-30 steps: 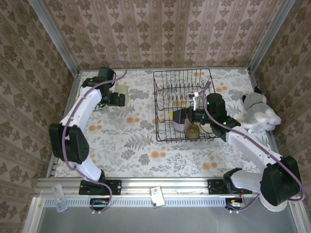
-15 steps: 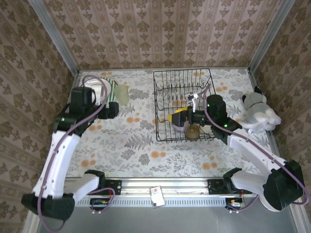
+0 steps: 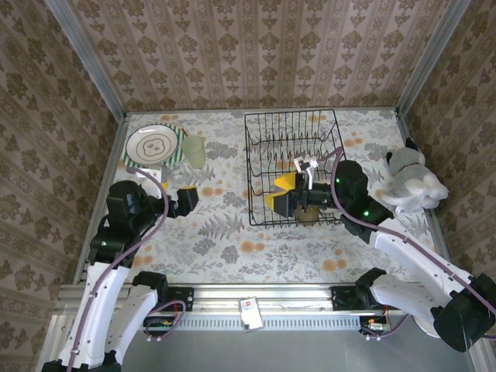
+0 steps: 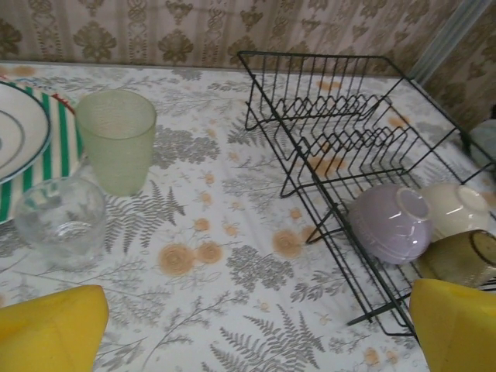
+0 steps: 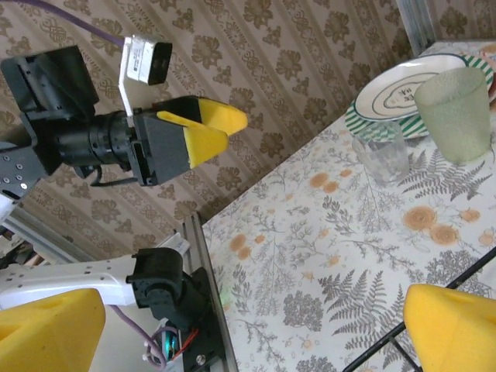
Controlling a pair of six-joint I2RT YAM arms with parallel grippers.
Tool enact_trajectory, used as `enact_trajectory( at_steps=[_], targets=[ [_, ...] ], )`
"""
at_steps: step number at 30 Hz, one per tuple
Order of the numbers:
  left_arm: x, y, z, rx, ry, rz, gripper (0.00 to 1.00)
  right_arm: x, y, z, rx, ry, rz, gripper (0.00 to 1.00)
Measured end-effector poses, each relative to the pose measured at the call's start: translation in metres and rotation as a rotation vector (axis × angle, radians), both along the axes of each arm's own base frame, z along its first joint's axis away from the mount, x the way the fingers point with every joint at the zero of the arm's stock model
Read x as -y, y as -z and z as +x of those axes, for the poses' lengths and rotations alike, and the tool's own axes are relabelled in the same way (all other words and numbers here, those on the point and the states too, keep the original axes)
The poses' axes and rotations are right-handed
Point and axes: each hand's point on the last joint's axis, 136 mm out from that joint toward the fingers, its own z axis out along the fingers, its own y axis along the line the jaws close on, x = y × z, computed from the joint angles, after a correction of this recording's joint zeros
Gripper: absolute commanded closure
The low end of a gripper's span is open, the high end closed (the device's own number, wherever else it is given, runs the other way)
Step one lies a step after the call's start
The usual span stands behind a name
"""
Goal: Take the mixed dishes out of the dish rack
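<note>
On the table's right half the dish rack (image 3: 291, 147) lies with its long axis running near to far. The right arm reaches leftward across its near end, right gripper (image 3: 279, 192) spread wide and empty above one lilac bowl (image 4: 390, 223), one cream bowl (image 4: 457, 205) and one amber cup (image 4: 463, 260). The left arm is folded low, left gripper (image 3: 188, 199) also wide and empty. At far left stand one striped plate (image 4: 19, 132), one green tumbler (image 4: 116, 139) and one clear tumbler (image 4: 60, 221)

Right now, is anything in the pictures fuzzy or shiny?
Left wrist view: the yellow fingertips in the bottom corners look fuzzy, the lilac bowl looks sharp. Right wrist view: its near fingertips blur too, the frosted tumbler looks crisp. Top external view: even light, no glare on the dish rack.
</note>
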Motion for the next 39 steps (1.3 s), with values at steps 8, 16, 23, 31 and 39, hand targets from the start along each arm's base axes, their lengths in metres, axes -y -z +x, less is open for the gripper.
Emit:
enact_trajectory(
  at_steps=[8,16,23,31,39],
  targets=[
    [0.013,0.014,0.003,-0.020,0.035,-0.092,0.00,0.016,-0.025,0.017,-0.052,0.167,-0.044,0.00],
    [0.019,0.008,-0.004,-0.021,0.065,-0.088,0.00,0.075,0.011,0.033,-0.238,0.528,-0.247,0.00],
    [0.016,-0.017,-0.016,0.053,0.073,-0.109,0.00,0.111,0.067,0.037,-0.426,0.725,-0.540,0.11],
    [0.022,-0.021,-0.009,0.035,0.096,-0.200,0.00,0.111,0.108,0.032,-0.521,0.751,-0.793,0.14],
    [0.024,-0.015,-0.001,-0.024,0.117,-0.248,0.00,0.115,0.147,0.031,-0.596,0.766,-0.937,0.11]
  ],
)
